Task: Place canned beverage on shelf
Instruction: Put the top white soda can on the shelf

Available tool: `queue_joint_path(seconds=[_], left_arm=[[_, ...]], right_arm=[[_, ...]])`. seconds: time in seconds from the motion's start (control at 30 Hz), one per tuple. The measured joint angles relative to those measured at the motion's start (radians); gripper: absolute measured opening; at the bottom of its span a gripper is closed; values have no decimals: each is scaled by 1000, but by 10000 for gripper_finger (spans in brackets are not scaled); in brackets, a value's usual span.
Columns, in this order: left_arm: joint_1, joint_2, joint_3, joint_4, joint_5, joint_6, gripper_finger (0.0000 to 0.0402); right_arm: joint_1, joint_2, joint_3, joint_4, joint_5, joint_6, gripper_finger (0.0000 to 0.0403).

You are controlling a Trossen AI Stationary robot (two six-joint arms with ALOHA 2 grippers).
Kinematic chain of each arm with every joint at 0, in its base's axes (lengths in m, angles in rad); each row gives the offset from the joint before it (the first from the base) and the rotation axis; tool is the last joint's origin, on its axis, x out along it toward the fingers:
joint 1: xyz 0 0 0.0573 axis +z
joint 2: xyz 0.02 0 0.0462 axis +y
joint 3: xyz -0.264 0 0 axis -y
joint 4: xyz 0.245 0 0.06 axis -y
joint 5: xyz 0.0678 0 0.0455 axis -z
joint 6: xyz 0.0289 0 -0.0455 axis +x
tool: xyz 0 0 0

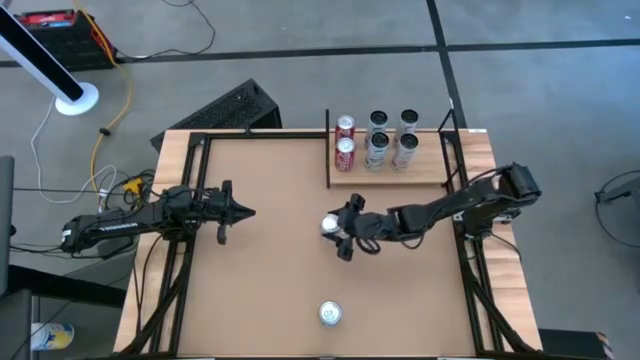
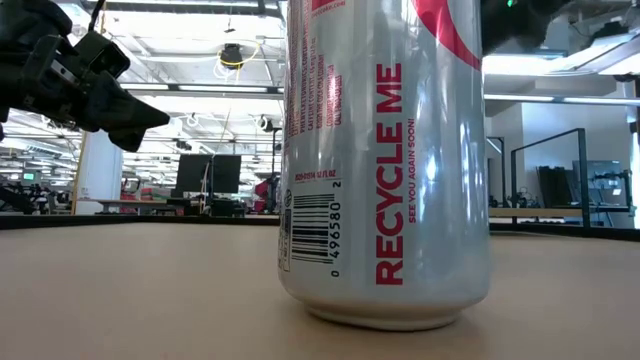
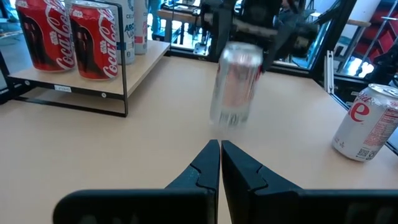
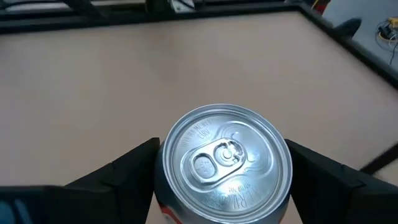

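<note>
My right gripper [image 1: 338, 228] is shut on a silver can [image 1: 330, 224] over the middle of the table; the can's top shows in the right wrist view [image 4: 227, 158]. The shelf [image 1: 420, 172], a pale wood board with a black upright bar [image 1: 328, 150], lies at the far edge. Two red cans [image 1: 345, 140] and several silver cans [image 1: 392, 137] stand on it. A second silver can with red lettering [image 1: 330, 314] stands upright on its base near the front edge, and it also shows in the low view [image 2: 385, 160]. My left gripper [image 1: 243, 212] is shut and empty at the left. My right gripper pinches the silver can's side wall just below its top rim [image 4: 166, 168], one finger on each side [image 4: 134, 165]. The fingers come from above, slanting in from the table's right. In the left wrist view the can [image 3: 235, 84] hangs upright and looks clear of the table.
Black frame rails [image 1: 190, 200] run along the table's left and right sides. The bare brown tabletop [image 1: 270, 280] lies between the held can, the shelf and the front can. In the left wrist view, the front can [image 3: 367, 121] stands at the right.
</note>
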Motion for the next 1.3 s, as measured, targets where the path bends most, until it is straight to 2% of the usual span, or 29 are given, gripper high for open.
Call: queue_joint_path(seconds=[0.17, 0.43, 0.63, 0.77, 0.93, 1.17, 1.3], left_arm=[[0, 1, 0, -1, -3, -1, 0], [0, 2, 0, -4, -33, 1, 0], [0, 2, 0, -4, -37, 2, 0], [0, 2, 0, -4, -75, 14, 0], [0, 2, 0, -3, -81, 20, 0], [0, 2, 0, -3, -79, 28, 0], [0, 2, 0, -3, -80, 48, 0]], right_arm=[[0, -161, 0, -115, 1, -28, 322], [-43, -512, 0, -420, 42, -45, 322], [-155, -757, 0, -594, 102, -64, 322], [-287, -883, 1, -648, 121, -112, 322], [-482, -955, 1, -653, 159, -199, 322], [-748, -943, 2, -654, 160, -221, 322], [-878, -886, 2, -683, 81, -202, 322]])
